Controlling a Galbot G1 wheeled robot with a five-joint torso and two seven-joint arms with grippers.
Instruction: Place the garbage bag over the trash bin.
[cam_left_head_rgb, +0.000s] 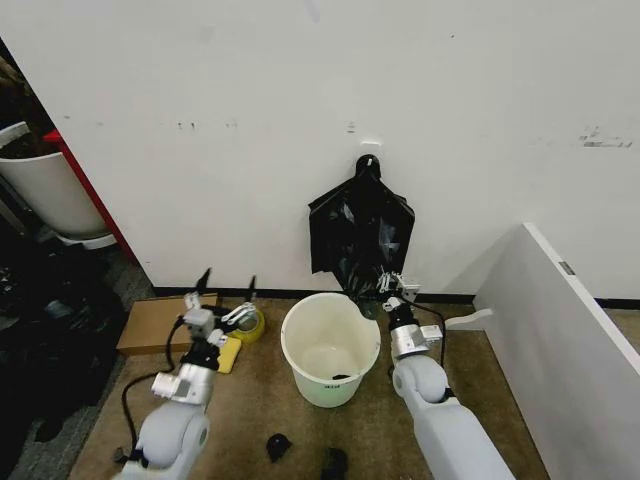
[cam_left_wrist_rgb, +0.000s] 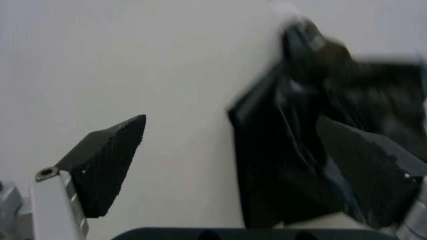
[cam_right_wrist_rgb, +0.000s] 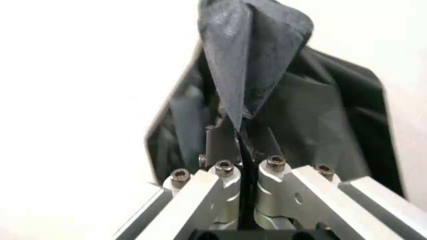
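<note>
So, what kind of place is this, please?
Probably an indoor test corner or storeroom: a scuffed white wall, brown carpet, the trash bin below a hanging garbage bag, and a cardboard box on the floor.

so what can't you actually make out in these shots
- Head view: where the right gripper meets the garbage bag is too small; the right wrist view shows it shut on a fold.
- Head view: the print on the trash bin label is too small to read.
- Left wrist view: the bag is blurred, so no print can be read; the left gripper is open.
- Head view: two small dark things on the floor, too small to identify.
</note>
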